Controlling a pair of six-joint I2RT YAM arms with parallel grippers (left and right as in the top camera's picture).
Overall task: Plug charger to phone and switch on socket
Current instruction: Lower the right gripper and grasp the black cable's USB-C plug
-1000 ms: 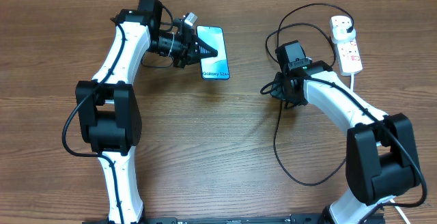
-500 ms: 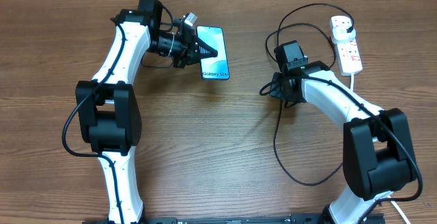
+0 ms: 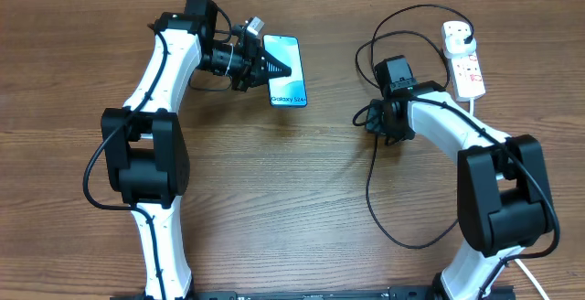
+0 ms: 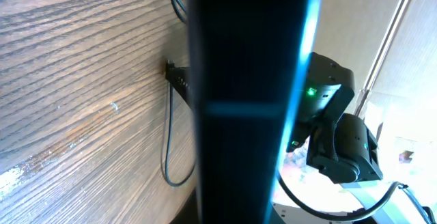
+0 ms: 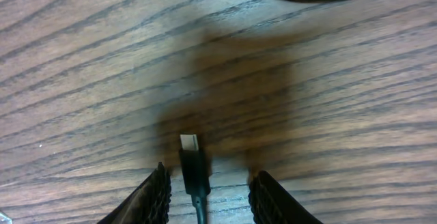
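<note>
- Near the far edge, left of the middle, the left gripper [image 3: 268, 62] is closed on the phone [image 3: 291, 88].
- Right of the middle, the right gripper [image 5: 205, 198] is open, with its fingers on both sides of the charger [image 5: 192, 161] tip and not touching it.
- The socket [image 3: 464, 59] lies at the far right corner.

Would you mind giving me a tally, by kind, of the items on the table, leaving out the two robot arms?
Phone: 1
Charger cable: 1
Power strip: 1
Total: 3
</note>
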